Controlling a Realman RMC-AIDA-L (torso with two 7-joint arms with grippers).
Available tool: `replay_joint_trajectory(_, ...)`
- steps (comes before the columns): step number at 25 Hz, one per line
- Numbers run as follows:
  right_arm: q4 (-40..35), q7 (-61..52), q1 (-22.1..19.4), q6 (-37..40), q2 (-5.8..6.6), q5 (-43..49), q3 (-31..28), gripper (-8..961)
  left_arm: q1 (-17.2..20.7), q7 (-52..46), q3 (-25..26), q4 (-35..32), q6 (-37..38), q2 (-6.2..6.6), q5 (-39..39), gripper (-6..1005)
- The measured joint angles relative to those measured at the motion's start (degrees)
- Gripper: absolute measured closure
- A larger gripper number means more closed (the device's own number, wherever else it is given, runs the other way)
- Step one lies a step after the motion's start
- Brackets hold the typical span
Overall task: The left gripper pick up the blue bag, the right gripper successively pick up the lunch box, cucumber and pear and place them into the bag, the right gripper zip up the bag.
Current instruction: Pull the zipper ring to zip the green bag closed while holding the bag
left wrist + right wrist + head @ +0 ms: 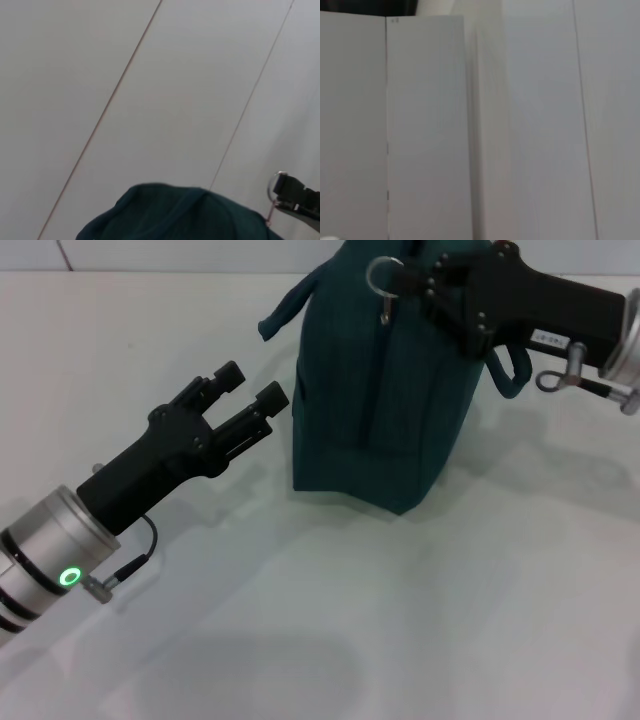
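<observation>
Left gripper [250, 395], nearest in the head view, hangs above the counter [420, 620] with fingers spread, just beside the upright blue bag [385, 400] near the far edge. Right gripper [405, 280] pinches the zipper pull ring [381, 276] at the bag's top. From the left wrist, the bag's top [175, 215] shows, the ring [276, 184] beside it.

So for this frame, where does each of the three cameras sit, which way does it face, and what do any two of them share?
Head view: on the robot's head, looking down at the table; bag standing, left pincer beside it, right pincer at its top.
Left wrist view: on the left arm, facing a pale wall over the bag's top; the right pincer's tip shows, none of its own.
Right wrist view: on the right arm, facing pale panels only.
Shared: head and left wrist both show the bag and the right pincer.
</observation>
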State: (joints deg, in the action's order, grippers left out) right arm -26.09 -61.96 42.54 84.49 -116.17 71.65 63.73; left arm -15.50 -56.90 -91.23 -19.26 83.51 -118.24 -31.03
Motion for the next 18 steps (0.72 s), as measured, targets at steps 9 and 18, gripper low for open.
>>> replay_joint_trajectory(9,1.58,0.61,1.82,-0.04,-0.02,-2.19,2.57,947,1.3,0.4,0.0,-1.59,0.56,-0.01,-0.04,151)
replay_joint_trajectory(18,2.17,0.61,0.28,0.51,-0.01,-2.9,2.63,947,-2.35,-0.17,-0.4,-1.22,-0.48,-0.49,-0.08,151)
